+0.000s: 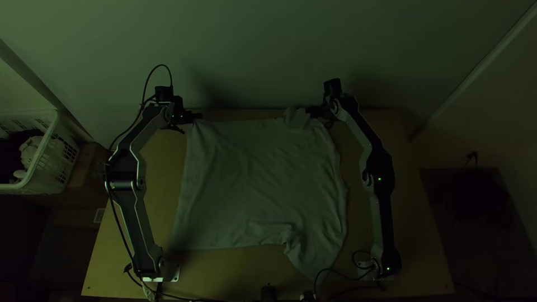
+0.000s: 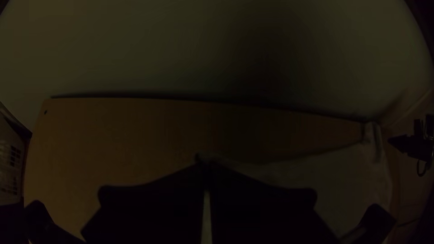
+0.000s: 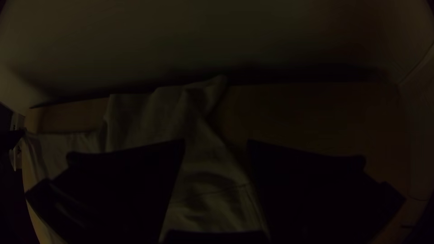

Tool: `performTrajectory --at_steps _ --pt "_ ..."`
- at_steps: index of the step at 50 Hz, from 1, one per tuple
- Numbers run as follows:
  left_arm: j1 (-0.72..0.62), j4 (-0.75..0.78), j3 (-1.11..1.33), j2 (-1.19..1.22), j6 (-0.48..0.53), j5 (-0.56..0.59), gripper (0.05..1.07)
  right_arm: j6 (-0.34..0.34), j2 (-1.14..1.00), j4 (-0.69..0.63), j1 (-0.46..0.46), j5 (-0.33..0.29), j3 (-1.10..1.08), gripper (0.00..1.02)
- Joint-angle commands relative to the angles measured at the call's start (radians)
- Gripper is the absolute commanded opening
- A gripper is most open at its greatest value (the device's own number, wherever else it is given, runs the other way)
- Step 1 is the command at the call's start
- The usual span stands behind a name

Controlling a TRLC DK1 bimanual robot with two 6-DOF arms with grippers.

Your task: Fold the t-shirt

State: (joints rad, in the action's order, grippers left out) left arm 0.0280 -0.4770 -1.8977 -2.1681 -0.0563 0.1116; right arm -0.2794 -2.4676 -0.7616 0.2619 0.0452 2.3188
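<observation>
Pale cloth t-shirt spread on wooden desk; my left black-fingered end effector looks clamped on its far corner, dim though. Right black-fingered end effector is apart, so lifting now skews it.

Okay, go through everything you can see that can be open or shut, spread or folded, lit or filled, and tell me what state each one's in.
Shirt: spread, slightly wrinkled, bunched at its far right corner.
Left gripper: shut on a shirt corner.
Right gripper: open, at the shirt's far right corner.
Basket: upright, with cloth inside.
Arm light on the right arm: lit green.
</observation>
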Motion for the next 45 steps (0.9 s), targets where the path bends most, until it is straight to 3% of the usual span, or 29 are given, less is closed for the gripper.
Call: performTrajectory --at_steps 1,15,21,29,34,36,45 --pt "0.0 0.002 0.009 0.024 -0.014 0.002 0.08 0.009 -0.05 0.001 0.014 0.007 0.021 0.64" --pt "0.003 0.002 0.009 0.025 -0.014 0.002 0.08 0.009 -0.087 0.007 0.028 0.016 0.027 0.64" --pt "0.003 0.0 0.006 0.025 -0.014 0.002 0.08 0.011 -0.097 0.007 0.028 0.016 0.025 0.43" --pt "0.003 0.0 0.006 0.025 -0.014 0.002 0.08 0.013 -0.113 -0.002 0.028 0.018 0.025 0.43" --pt "0.001 -0.003 0.009 0.027 -0.014 0.002 0.08 0.022 -0.119 0.007 0.023 0.018 0.027 0.13" --pt "0.001 -0.005 0.011 0.028 -0.014 0.003 0.08 0.023 -0.12 0.008 0.02 0.016 0.025 0.06" --pt "0.001 -0.009 0.012 0.034 -0.014 0.003 0.08 0.023 -0.1 0.007 0.003 0.016 0.024 0.03"
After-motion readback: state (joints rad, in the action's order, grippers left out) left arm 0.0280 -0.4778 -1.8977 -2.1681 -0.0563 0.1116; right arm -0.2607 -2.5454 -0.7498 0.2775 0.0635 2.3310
